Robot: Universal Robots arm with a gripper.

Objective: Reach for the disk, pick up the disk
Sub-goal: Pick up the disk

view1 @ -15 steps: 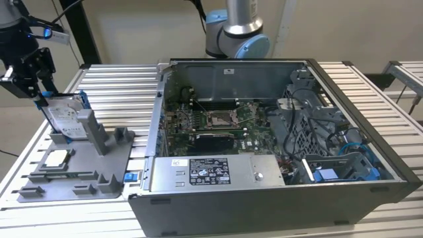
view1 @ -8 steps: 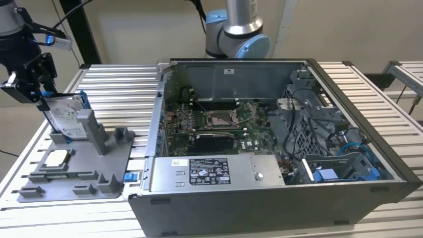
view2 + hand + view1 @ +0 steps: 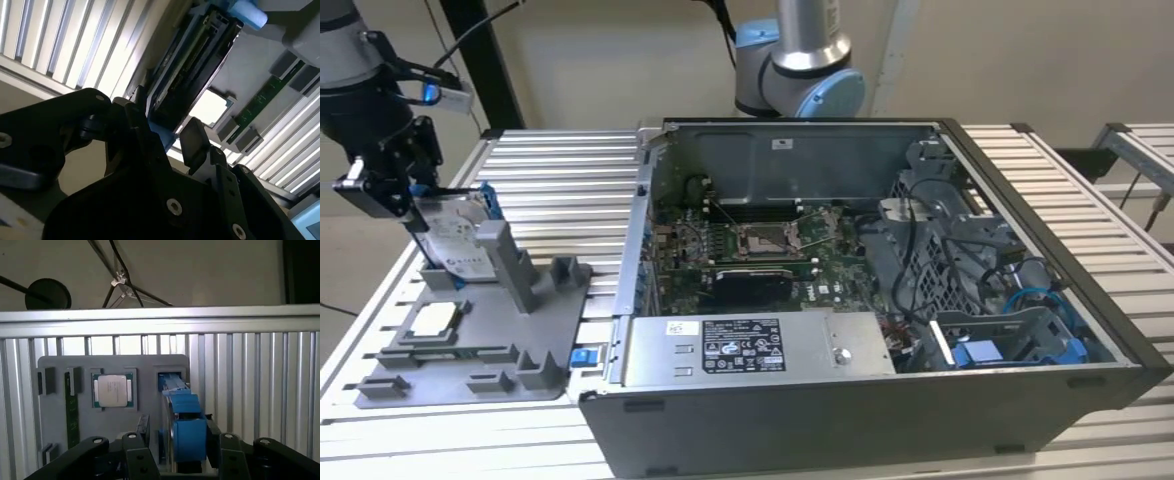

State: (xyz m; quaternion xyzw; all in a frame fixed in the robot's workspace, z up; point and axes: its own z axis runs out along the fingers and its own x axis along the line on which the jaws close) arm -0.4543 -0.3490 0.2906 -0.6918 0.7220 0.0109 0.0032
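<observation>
First wrist view: disk [image 3: 182, 405] stands on edge in slot of grey fixture [image 3: 145, 372], presumably so top edge offers grasp. Gripper [image 3: 177, 437] straddles it, jaws parted, gap visible one side, nothing clamped yet.

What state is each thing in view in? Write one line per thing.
disk: standing on edge in the gray holder, not lifted.
gripper: at the disk's top edge; open, not gripping it.
chip: lying flat in its recess in the gray holder.
computer case: open, side panel off, insides exposed.
</observation>
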